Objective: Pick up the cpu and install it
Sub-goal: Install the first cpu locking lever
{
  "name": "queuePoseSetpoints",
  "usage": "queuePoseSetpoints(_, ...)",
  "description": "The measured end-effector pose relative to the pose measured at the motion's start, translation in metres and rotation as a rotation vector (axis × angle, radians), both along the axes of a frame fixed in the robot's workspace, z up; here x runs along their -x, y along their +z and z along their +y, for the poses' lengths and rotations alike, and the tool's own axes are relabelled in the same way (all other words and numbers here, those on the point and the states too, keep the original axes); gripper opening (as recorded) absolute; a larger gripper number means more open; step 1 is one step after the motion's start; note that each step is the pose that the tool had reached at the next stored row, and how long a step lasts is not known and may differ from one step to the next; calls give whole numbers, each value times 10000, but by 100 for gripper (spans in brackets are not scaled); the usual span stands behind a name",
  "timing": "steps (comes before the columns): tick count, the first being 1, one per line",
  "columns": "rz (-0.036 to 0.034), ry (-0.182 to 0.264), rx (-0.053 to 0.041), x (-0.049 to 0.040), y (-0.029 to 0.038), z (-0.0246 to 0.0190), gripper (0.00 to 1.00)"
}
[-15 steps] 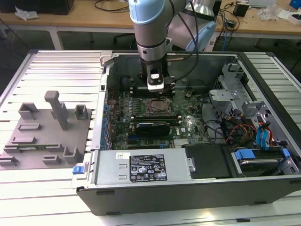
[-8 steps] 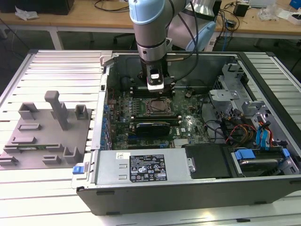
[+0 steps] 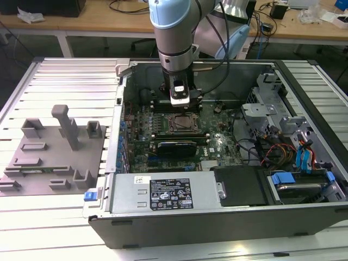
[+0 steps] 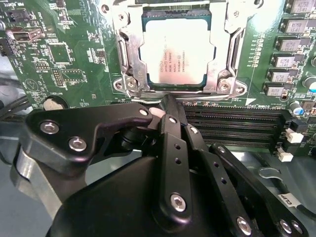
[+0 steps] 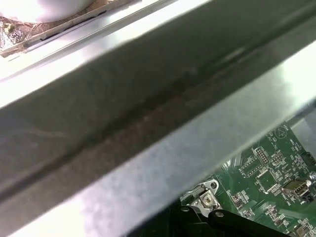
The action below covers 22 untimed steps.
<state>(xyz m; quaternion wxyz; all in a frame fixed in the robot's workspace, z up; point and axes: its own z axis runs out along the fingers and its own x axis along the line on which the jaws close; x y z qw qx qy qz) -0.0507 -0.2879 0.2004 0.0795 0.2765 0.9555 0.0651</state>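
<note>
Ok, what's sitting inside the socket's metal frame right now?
The silvery-grey square cpu lies flat inside the metal socket frame. Whatever is underneath it is covered, and the black gripper hides the frame's near edge.

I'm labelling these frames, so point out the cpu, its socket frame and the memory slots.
cpu point(image 4: 175, 49), second wrist view, middle of its metal top.
socket frame point(image 4: 129, 57), second wrist view, its side rail.
memory slots point(image 4: 232, 123), second wrist view, middle of the dark rows.

Above the cpu point(image 4: 175, 49) the way stands open in the second wrist view, though its metal frame point(image 4: 228, 59) hems every side. The tool point(image 4: 165, 106) hangs just beside it, over the memory slots point(image 4: 232, 126). The case wall point(image 5: 148, 108) crowds close behind.
</note>
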Motion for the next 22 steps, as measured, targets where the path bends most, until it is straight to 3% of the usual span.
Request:
queuePoseSetpoints(11,2,1,3,-15,1,-17,11)
queuePoseSetpoints(20,1,1,1,-103,0,-17,11)
queuePoseSetpoints(21,0,1,-9,-169,0,-17,11)
queuePoseSetpoints(22,0,1,-82,-185,0,-24,11)
